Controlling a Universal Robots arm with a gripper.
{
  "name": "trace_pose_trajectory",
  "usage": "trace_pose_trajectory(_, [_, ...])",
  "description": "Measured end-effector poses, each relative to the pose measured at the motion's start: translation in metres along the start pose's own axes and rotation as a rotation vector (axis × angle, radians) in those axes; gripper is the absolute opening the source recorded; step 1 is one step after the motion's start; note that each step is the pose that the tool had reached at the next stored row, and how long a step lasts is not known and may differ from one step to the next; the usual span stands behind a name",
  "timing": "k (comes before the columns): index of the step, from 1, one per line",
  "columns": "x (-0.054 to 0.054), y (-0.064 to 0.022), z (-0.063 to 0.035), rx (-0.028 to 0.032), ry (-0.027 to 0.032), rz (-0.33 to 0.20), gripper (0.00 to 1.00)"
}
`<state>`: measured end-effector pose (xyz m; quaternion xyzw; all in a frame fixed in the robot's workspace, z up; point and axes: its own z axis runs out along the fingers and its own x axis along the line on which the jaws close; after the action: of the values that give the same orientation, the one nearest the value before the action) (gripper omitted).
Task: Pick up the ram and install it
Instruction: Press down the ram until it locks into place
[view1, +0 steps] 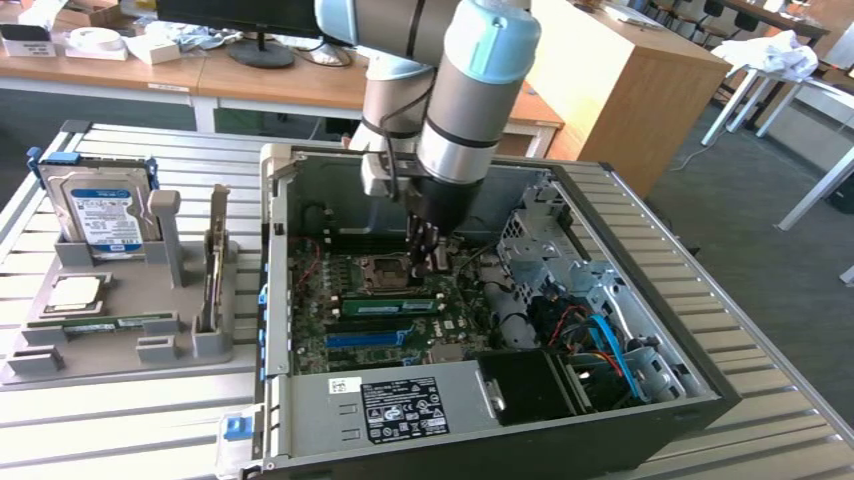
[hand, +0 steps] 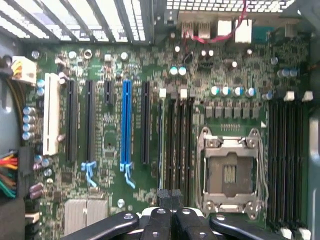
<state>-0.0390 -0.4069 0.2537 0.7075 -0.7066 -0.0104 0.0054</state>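
hard to make out in the exterior view: the tips of the gripper (view1: 431, 262), dark against the dark inside of the computer case (view1: 274, 300), half covered by the arm (view1: 467, 100) above. clearer from the wrist view: gripper (hand: 170, 196) fully closed, black fingers (hand: 159, 220) pressed one against the other, nothing between them. hangs low over the motherboard (hand: 107, 145), close to the black memory slots (hand: 179, 145) beside the empty cpu socket (hand: 229, 172).

in the exterior view, the ram (view1: 391, 305) as a long green stick with a white label, standing on its edge in a slot of the motherboard (view1: 310, 310), just beside the cpu socket (view1: 380, 270) and just in front of the gripper tips. cannot tell if touching or a little apart. cannot tell if pushed down completely. in the wrist view, seen at most as a thin edge among the slots, not sure which one.

around: a blue slot (view1: 363, 338) near the ram, a power supply (view1: 400, 405) with a label at the front of the case, blue cables (view1: 607, 340) at the exterior view's right. outside the case, on the exterior view's left, a grey tray (view1: 120, 350) with a hard drive (view1: 100, 210) standing upright, a silver processor (view1: 74, 292) lying flat, a tall card (view1: 214, 260) with a metal bracket, and a narrow green strip (view1: 118, 322), too small to identify.
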Motion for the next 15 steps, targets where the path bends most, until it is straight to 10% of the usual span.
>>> trace_pose_trajectory(15, [-0.001,0.0333,0.0007,-0.0001,0.0001,0.0,0.1])
